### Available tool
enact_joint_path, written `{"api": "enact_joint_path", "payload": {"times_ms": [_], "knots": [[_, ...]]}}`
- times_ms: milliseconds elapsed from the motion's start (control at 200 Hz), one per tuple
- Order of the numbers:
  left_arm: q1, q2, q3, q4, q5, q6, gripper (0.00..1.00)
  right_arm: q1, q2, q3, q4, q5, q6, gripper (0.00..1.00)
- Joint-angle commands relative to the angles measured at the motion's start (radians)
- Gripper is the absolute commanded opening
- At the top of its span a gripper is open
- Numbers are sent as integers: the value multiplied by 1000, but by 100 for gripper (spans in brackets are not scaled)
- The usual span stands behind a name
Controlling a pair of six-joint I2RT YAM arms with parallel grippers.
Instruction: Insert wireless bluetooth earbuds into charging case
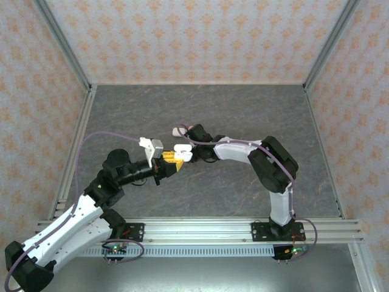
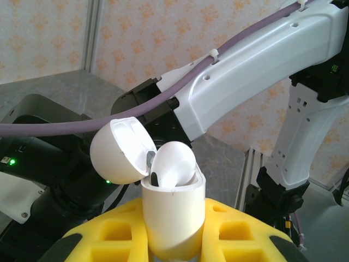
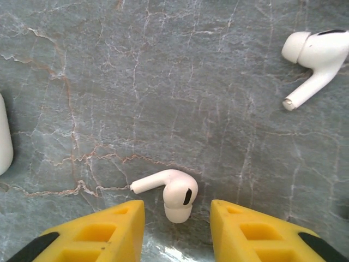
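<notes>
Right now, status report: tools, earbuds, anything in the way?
Left tool shut on open case. Right tool open, straddling a white earbud on the table. Second earbud farther off. Nothing in the way seen.

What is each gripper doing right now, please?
Left gripper: closed on the open charging case.
Right gripper: open, fingers straddling a white earbud lying on the table.

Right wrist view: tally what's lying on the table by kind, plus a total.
White earbuds: 2, one at bottom centre, one at top right
White rounded thing cut off at the left edge, kind unclear: 1
Total: 3
</notes>
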State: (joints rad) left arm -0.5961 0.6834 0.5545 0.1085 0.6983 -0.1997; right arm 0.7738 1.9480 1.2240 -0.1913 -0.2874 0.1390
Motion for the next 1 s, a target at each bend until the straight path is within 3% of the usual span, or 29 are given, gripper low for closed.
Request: {"api": "enact_joint_path", "payload": {"times_ms": [0, 996], "knots": [[-9, -7, 13, 29, 14, 12, 0, 5, -4, 47, -30, 55, -38, 37], [-10, -1, 19, 23, 15, 14, 0, 5, 101, 70, -17, 30, -15, 32]]}}
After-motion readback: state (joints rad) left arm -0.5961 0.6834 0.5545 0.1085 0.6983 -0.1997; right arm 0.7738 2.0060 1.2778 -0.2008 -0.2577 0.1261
